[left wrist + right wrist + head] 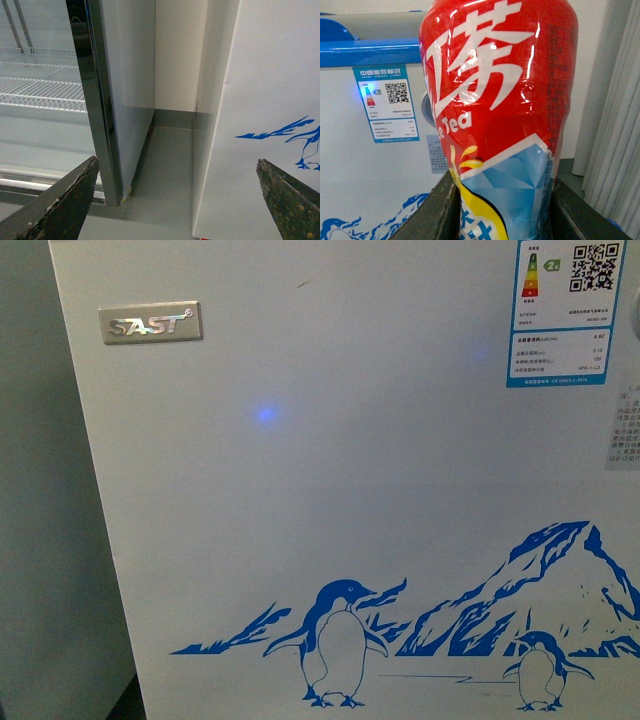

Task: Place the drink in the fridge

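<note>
Drink (495, 125) is sitting upright in the right jaws, which are clenching its lower part from both sides, with the red label and its white characters filling the right wrist view. It is hanging outside the fridge (300, 490), in front of the white front wall near the energy sticker (387, 102), and not yet over the blue rim (370, 50). The left jaws are standing wide apart and gripping nothing, facing the strip of floor (165, 170) between the fridge and a tall glass-door cabinet (95, 100). I am judging that a lift over the rim is coming next. The right wrist view is showing the lid at its top left, and it may be shut and blocking the drop. With the grip sitting low, a knock against the rim could be tipping the bottle or twisting it loose.
</note>
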Controlling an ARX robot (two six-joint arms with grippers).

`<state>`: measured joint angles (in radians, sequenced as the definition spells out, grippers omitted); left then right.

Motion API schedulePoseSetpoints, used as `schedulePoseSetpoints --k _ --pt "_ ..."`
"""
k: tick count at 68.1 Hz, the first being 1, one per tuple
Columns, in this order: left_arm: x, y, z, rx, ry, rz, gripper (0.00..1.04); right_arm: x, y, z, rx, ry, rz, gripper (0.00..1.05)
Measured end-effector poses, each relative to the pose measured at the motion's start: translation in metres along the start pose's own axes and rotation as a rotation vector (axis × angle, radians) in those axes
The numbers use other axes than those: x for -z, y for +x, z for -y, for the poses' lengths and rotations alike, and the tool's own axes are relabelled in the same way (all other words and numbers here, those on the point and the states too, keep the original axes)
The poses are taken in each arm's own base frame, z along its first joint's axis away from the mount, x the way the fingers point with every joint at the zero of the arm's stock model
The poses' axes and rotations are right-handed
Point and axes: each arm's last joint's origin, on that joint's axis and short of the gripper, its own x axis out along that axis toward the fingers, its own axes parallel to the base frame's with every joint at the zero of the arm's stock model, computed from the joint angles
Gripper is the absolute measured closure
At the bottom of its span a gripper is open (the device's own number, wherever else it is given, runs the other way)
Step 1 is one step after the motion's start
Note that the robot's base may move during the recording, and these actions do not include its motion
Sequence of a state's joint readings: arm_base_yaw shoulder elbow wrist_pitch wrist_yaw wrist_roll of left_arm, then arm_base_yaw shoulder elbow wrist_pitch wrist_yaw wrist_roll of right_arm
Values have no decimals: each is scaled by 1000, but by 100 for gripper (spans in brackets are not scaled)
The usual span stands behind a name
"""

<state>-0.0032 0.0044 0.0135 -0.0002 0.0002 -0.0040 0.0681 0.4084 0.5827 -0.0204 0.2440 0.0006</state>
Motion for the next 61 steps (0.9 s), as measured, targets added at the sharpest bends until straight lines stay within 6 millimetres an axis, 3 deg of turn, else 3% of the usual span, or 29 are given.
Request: schedulePoseSetpoints --k 61 --pt "0 0 0 0 0 0 8 2 -1 0 2 -7 -2 68"
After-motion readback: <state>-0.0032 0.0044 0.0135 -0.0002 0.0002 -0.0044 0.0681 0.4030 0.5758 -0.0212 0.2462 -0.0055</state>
